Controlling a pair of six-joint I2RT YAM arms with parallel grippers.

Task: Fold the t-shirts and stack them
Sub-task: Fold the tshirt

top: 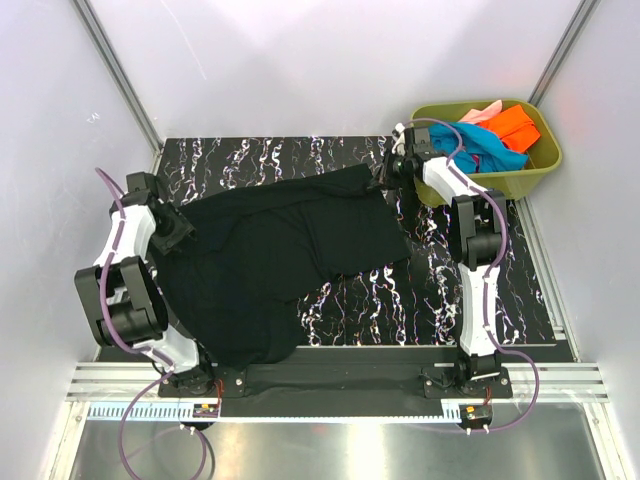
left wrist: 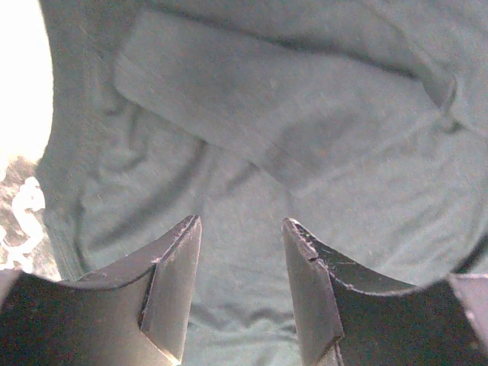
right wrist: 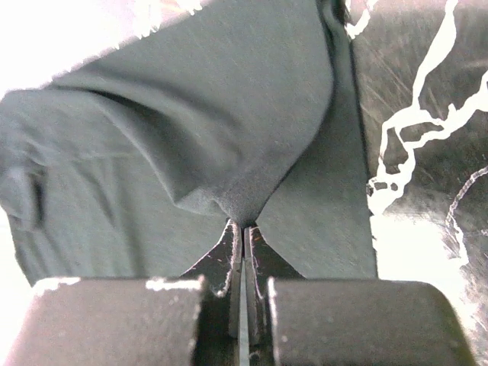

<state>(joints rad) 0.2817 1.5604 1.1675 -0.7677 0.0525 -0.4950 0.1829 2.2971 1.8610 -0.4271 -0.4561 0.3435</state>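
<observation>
Boxed in by pale white walls [top: 300, 60] on 3 sides, w/ grey metal struts [top: 118, 75] up the back corners. Bench [top: 480, 290] topped in black marble-look sheet, white veins. Aluminium rail [top: 330, 385] along near edge, shiny steel sheet [top: 350, 445] in front. Lit evenly from above; soft glare on steel.
</observation>
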